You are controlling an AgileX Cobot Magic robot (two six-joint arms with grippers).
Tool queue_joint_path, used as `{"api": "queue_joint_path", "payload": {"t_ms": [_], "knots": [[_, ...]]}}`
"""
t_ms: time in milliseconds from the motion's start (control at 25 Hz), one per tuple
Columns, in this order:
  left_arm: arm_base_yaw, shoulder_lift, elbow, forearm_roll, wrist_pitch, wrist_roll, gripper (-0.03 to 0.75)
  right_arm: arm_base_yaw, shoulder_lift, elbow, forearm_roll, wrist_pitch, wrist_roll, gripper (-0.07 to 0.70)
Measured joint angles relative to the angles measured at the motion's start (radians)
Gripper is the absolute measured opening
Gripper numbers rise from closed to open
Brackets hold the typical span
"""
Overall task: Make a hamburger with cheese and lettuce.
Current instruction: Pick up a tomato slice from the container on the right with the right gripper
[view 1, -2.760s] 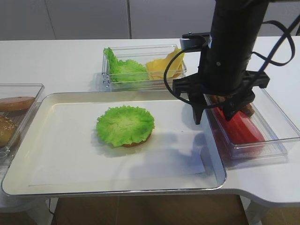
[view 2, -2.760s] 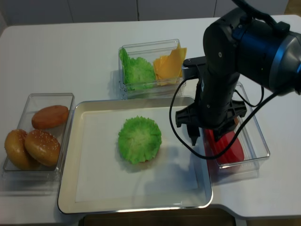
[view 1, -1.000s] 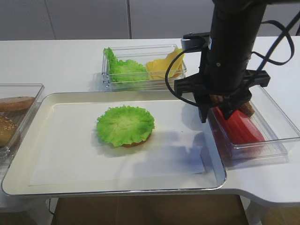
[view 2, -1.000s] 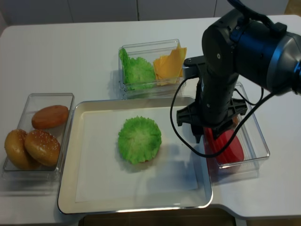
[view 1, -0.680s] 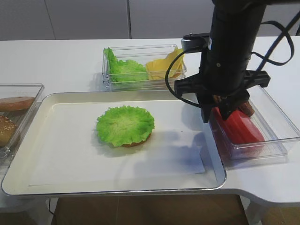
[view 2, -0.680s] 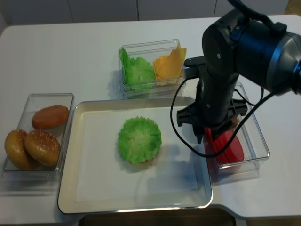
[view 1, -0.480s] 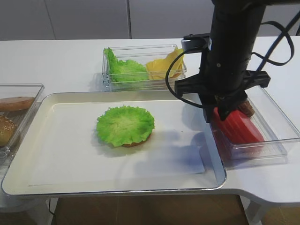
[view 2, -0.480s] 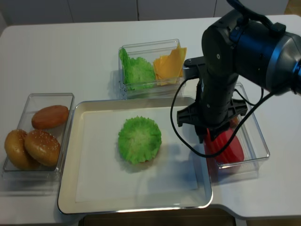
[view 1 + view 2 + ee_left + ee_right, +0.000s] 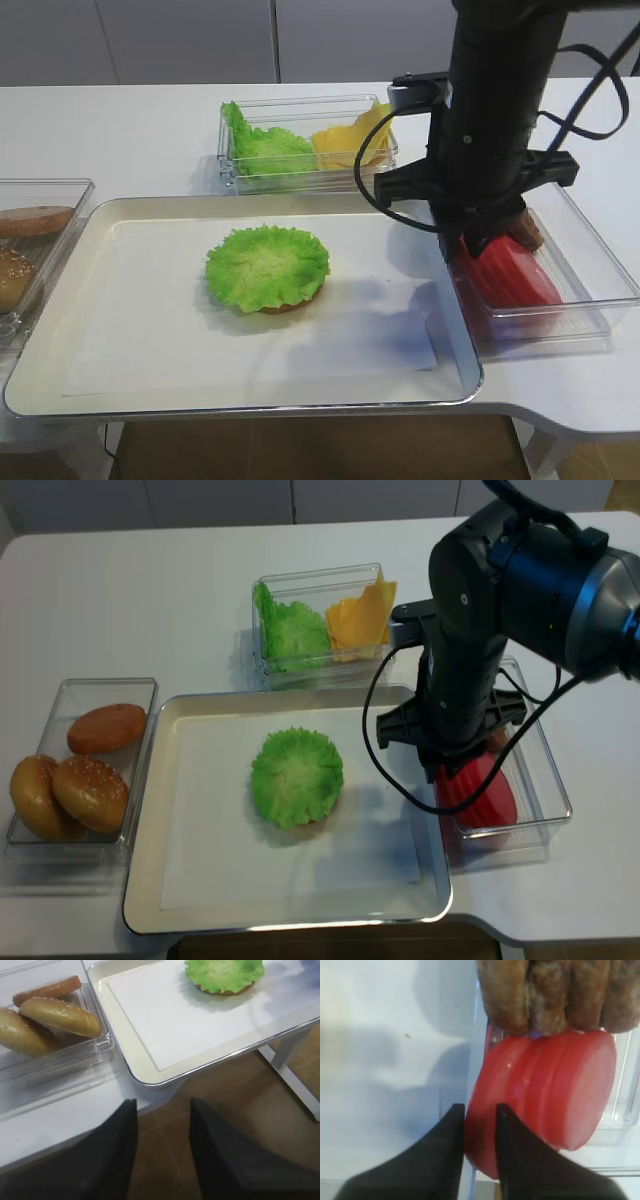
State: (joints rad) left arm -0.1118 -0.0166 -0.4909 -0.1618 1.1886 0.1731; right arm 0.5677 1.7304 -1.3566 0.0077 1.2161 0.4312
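The hamburger (image 9: 267,267) is a tan bun base under the round ruffled lettuce leaf, in the middle of the tray (image 9: 250,405). It also shows in the realsense view (image 9: 297,777) and the left wrist view (image 9: 224,972). The cheese (image 9: 350,145) lies in the back container beside bunched green leaves (image 9: 262,148). My right gripper (image 9: 479,1120) is down in the right container (image 9: 590,290). Its jaws are pressed on both sides of the leftmost red slice (image 9: 540,1090). My left gripper (image 9: 162,1110) is open and empty, a little above table height in front of the table.
A clear box at the left holds sesame buns (image 9: 80,780) and a flat brown-orange bun half. Brown patties (image 9: 550,990) lie behind the red slices. The right arm's black body and cables stand over the tray's right edge.
My right gripper has stayed down in the right container, and its jaws have closed in on the leftmost red slice. The hamburger has not moved.
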Motion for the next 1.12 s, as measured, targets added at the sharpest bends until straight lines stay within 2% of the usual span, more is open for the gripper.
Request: {"api": "queue_joint_path", "payload": {"t_ms": [280, 440, 640, 1120], "knots": [[0.0, 0.0, 0.0, 0.002, 0.0, 0.0, 0.268, 0.0, 0.002, -0.008, -0.008, 0.009, 0.0, 0.087], [0.0, 0.0, 0.0, 0.002, 0.0, 0.0, 0.268, 0.0, 0.009, -0.058, -0.008, 0.03, 0.0, 0.083], [0.0, 0.0, 0.0, 0.002, 0.0, 0.0, 0.266, 0.0, 0.009, -0.115, -0.008, 0.028, 0.0, 0.083], [0.0, 0.0, 0.0, 0.002, 0.0, 0.0, 0.254, 0.0, -0.027, -0.128, 0.013, 0.028, 0.0, 0.082]]}}
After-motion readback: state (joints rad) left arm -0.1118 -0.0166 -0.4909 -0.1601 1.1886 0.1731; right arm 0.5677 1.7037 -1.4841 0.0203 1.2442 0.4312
